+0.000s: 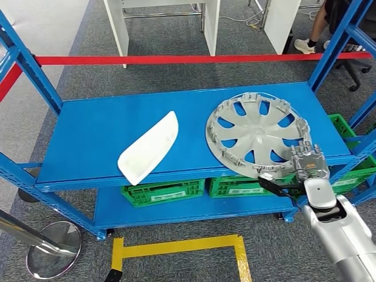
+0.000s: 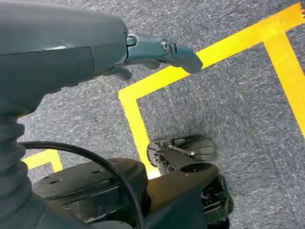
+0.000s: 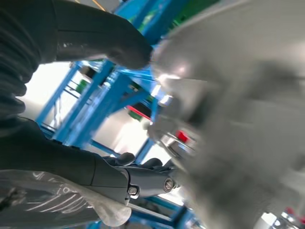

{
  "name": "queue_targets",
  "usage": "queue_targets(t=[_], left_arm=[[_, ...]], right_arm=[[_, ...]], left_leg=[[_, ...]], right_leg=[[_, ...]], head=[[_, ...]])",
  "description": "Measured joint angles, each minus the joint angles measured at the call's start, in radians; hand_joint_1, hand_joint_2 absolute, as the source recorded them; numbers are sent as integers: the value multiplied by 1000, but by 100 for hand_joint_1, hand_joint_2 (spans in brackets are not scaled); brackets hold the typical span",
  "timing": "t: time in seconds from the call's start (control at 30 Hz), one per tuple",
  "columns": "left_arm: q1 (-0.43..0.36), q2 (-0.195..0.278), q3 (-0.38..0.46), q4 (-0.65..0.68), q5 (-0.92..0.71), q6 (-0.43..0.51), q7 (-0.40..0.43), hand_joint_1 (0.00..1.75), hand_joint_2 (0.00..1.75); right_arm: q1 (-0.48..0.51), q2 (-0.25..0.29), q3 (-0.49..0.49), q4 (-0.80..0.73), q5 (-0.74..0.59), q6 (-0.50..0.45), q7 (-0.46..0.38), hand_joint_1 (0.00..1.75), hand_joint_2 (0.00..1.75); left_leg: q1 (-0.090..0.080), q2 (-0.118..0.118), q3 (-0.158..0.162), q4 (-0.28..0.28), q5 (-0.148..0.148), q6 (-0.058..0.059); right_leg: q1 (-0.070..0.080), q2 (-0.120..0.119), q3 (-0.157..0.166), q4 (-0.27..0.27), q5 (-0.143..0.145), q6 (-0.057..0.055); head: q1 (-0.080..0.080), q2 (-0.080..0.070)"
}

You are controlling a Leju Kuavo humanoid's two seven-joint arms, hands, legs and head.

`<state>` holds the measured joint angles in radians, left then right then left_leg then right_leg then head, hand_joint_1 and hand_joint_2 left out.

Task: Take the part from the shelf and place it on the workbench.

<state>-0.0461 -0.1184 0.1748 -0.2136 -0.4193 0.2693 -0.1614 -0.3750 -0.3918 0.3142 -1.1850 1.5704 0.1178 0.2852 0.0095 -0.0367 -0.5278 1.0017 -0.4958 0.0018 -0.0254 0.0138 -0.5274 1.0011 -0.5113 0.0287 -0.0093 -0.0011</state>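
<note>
Right hand set at near right rim of hubcap, fingers draped over edge, thumb seen close beneath blurred grey disc in wrist view; full closure on rim cannot be told. Hubcap lies flat on right part of blue shelf, near edge overhanging slightly. White trim panel left of it, well apart. Left hand hung over carpet, nothing held, fingers extended. Judged best: rim clamped firmly, disc lifted level, kept off shelf uprights.
</note>
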Motion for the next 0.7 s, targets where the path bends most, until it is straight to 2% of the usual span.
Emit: queue_targets(t=[0.37, 0.7], left_arm=[[6, 2, 3, 0, 7, -2, -18, 0, 175], [7, 4, 5, 0, 3, -5, -20, 0, 175]], right_arm=[[-11, 16, 116, -59, -25, 14, -30, 0, 175], [-7, 18, 153, -69, -124, 27, -64, 0, 175]], left_leg=[[0, 0, 0, 0, 0, 0], [0, 0, 0, 1, 0, 0]], right_leg=[[0, 0, 0, 0, 0, 0], [0, 0, 0, 0, 0, 0]], head=[[0, 0], [0, 0]])
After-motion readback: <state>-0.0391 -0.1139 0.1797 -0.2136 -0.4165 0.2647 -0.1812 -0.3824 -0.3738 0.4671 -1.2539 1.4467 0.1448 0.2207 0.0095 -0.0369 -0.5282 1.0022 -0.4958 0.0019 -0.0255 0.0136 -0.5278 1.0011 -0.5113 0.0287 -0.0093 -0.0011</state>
